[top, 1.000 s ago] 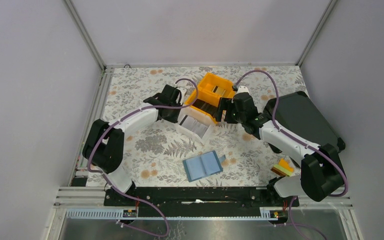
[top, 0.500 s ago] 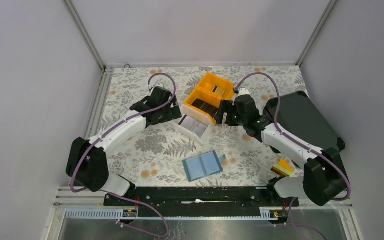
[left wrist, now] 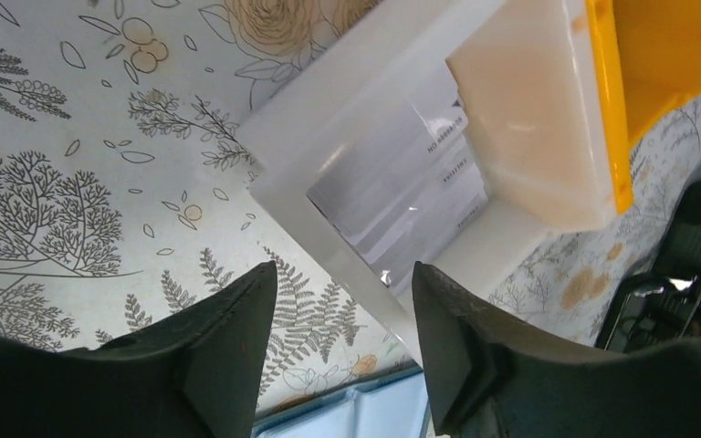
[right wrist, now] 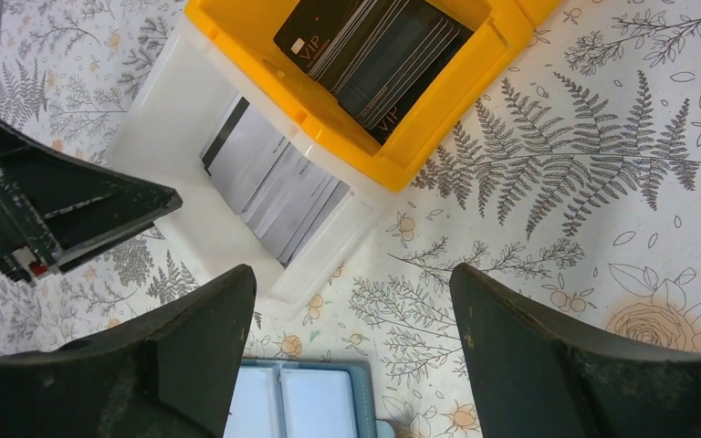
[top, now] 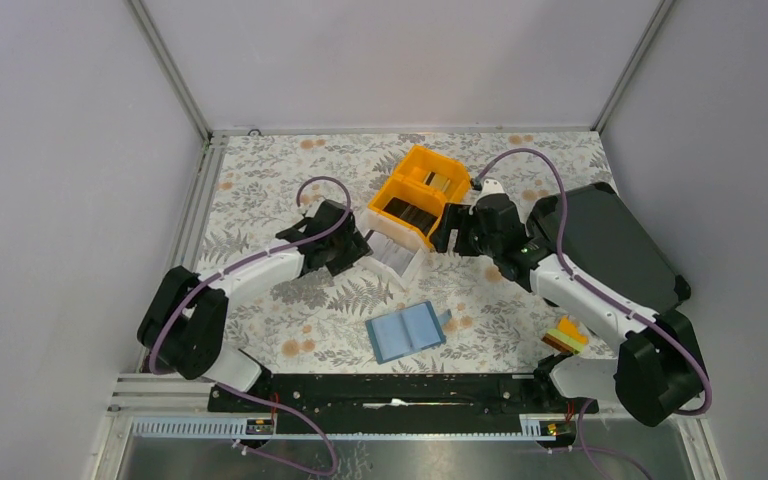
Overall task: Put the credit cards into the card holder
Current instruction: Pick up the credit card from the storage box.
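Card holder [top: 407, 331]: one, teal-blue, lying open and flat at the lower centre of the top view, pockets up. Its upper edge also shows at the bottom of the right wrist view.
Room round it: the floral table [top: 260, 190] shows on every side of it. It lies apart from the bins, from both grippers and from the near rail.
Credit cards [right wrist: 374, 55]: a dark stack stands in the orange bin [right wrist: 406, 155], and a pale stack [right wrist: 274, 187] in the white bin [right wrist: 164, 100]. The card edges are too thin to count.
Bins: two orange ones touch side by side at upper centre, the nearer holding dark cards, the farther mostly tan ones. The one white bin has its far rim against the nearer orange one.
Left gripper [left wrist: 342, 274]: fingers spread with nothing between them, poised at the white bin's left corner.
Right gripper [right wrist: 347, 274]: fingers wide apart and holding nothing, just beside the nearer orange bin's right side.
Black case [top: 610, 240]: one, along the right edge of the top view.
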Controlling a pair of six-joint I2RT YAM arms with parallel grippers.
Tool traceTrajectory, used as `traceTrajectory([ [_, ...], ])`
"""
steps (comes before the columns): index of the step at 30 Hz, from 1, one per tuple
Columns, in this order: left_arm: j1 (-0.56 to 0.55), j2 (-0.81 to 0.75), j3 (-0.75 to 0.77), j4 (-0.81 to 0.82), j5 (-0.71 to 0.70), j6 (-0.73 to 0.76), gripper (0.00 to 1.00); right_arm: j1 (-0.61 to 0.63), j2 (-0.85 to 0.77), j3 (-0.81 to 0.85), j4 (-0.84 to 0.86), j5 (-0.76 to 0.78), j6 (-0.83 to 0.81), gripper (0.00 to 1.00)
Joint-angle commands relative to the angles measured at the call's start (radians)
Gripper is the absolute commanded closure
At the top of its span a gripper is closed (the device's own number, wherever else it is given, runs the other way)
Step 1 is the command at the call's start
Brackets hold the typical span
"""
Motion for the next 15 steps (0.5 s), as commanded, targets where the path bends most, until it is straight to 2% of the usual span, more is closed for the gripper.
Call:
traceTrajectory([
  [1,0.027,0.025,0.047,0.025,-0.047,0.016,0.45,-0.005,-0.037,-0.012,0.013,-0.032,0.006,0.16],
  [6,0.064,0.046,0.067,0.011,-0.040,0.077,0.58,-0.005,-0.034,-0.020,0.013,-0.042,0.010,0.16],
  [15,0.155,0.084,0.190,-0.142,-0.092,0.303,0.84,-0.005,-0.025,-0.028,0.014,-0.051,0.013,0.17],
])
